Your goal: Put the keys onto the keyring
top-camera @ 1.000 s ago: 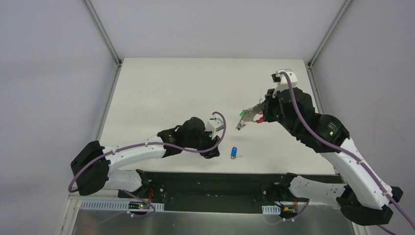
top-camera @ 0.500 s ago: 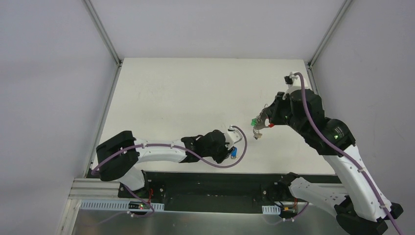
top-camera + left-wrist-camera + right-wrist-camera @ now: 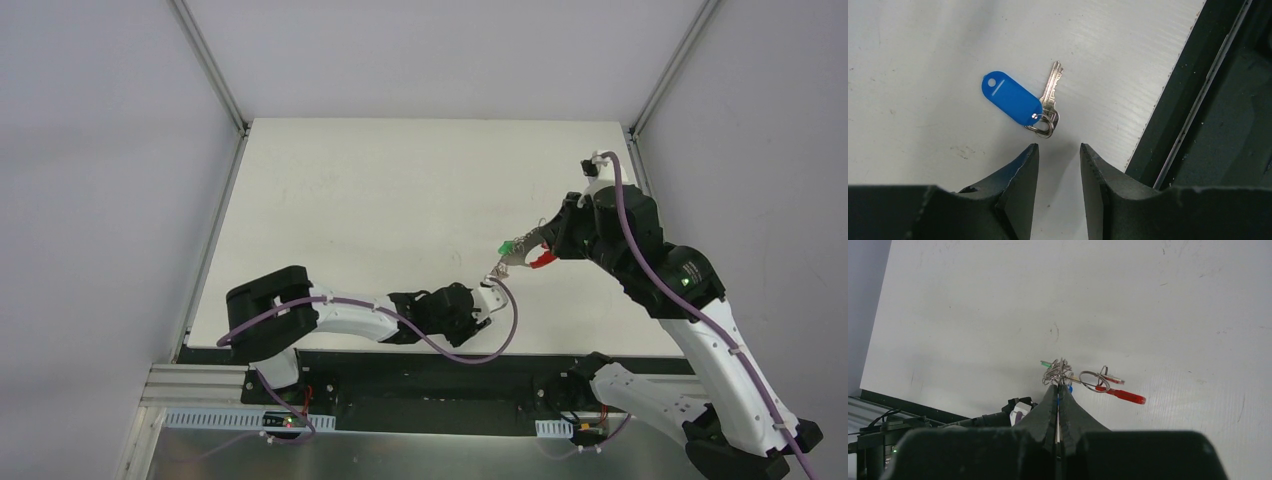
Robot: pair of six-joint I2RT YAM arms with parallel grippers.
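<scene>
Left jaws low over the key [image 3: 1051, 92]; right jaws hold the keyring [image 3: 1062, 372] above the surface [image 3: 400, 180].
Close to the near edge of the surface, the left jaws stand partly open with nothing between them, their tips just short of the key. The key lies flat, its long axis slanted, blade pointing away from the jaws, head and small ring nearest them. Its blue tag [image 3: 1010, 97] lies out to one side. The right jaws are pressed closed on the keyring's tangle of rings, and its red piece [image 3: 1122, 395] sticks out sideways.
</scene>
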